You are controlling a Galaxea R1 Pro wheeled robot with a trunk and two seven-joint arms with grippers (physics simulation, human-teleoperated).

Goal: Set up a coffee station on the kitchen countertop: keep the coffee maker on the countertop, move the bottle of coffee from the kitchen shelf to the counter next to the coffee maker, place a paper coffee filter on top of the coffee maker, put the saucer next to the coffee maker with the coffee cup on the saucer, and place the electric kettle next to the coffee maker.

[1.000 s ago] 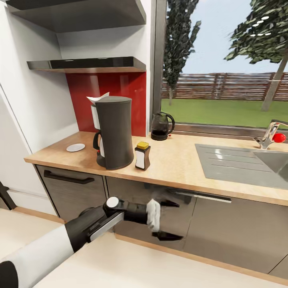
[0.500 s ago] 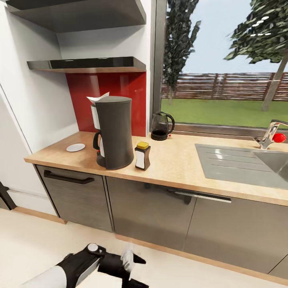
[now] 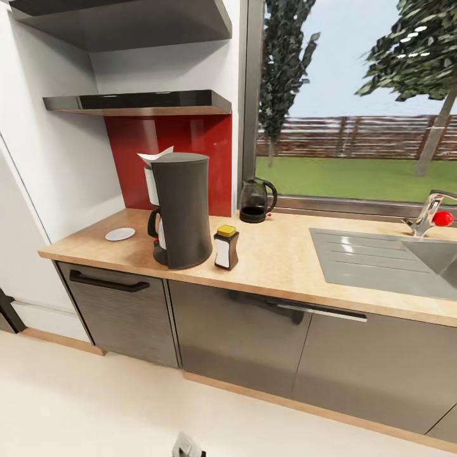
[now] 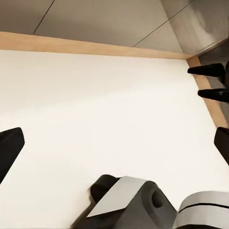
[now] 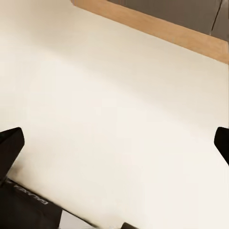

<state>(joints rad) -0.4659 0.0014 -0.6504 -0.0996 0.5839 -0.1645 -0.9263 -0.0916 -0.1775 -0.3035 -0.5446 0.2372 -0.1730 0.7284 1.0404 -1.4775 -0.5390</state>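
Left gripper (image 4: 114, 148) drops out of head view, jaws apart and empty; coffee cup not on saucer (image 3: 120, 234) yet, kettle (image 3: 256, 200) close to coffee maker (image 3: 181, 211).

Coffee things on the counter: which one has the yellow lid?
The small bottle of coffee, standing just right of the tall dark coffee maker. The electric kettle by the window is see-through with a dark handle, and the saucer is white.

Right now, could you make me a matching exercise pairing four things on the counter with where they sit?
Things:
1. saucer
2. coffee bottle
3. kettle
4. paper filter

Places:
A. by the window sill
B. on top of the coffee maker
C. near the counter's left end
D. just right of the coffee maker

Pairs: 1-C, 2-D, 3-A, 4-B
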